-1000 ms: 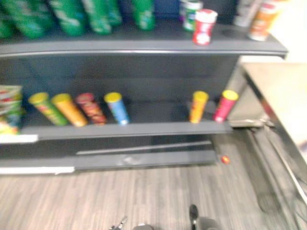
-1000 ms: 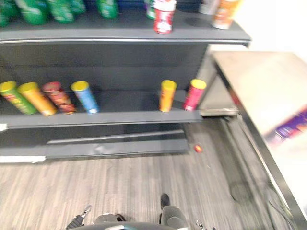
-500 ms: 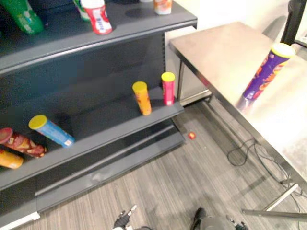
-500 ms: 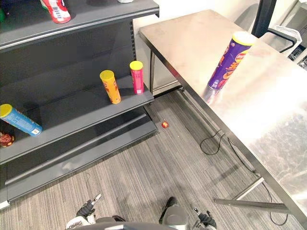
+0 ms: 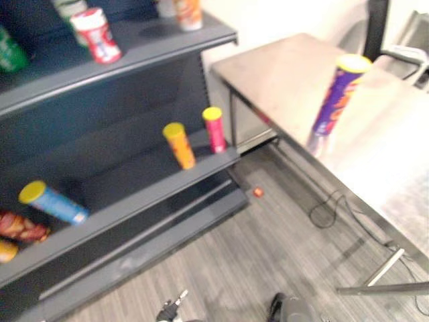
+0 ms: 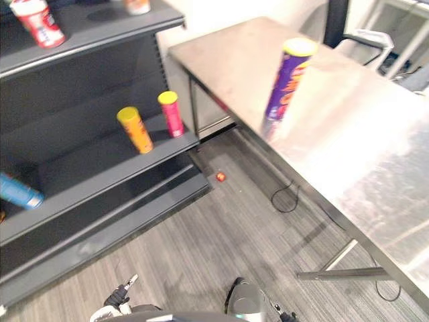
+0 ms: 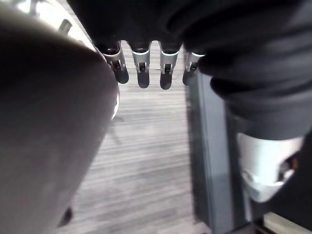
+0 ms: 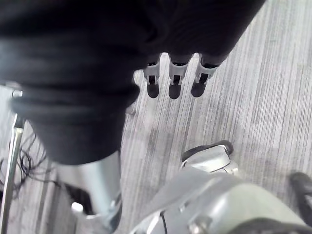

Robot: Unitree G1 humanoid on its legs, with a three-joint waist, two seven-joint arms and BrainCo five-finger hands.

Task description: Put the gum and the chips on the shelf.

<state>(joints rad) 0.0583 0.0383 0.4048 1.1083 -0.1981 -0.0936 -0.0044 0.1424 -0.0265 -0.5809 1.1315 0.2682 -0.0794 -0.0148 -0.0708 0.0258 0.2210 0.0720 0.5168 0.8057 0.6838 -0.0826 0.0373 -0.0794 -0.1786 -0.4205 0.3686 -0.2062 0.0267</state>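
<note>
A tall purple chips tube (image 6: 287,84) with a yellow lid stands upright on the steel table (image 6: 362,154), near its shelf-side edge. The dark grey shelf (image 5: 134,201) is to the left, with an orange tube (image 5: 179,144) and a pink tube (image 5: 214,129) upright at the right end of its lower board. My left hand (image 7: 141,73) hangs low over the floor, fingers straight and empty. My right hand (image 8: 176,80) also hangs over the floor with straight, empty fingers. Both hands are far from the tube and the shelf.
A blue tube (image 5: 52,202) and a red one (image 5: 20,227) lie on the lower board at the left. A red can (image 5: 97,35) and an orange container (image 5: 188,12) stand on the upper board. A small red object (image 6: 220,176) lies on the carpet between shelf and table.
The camera has swung to the right, from facing the shelf to taking in the steel table and the purple tube. Nothing in the scene itself has moved.
</note>
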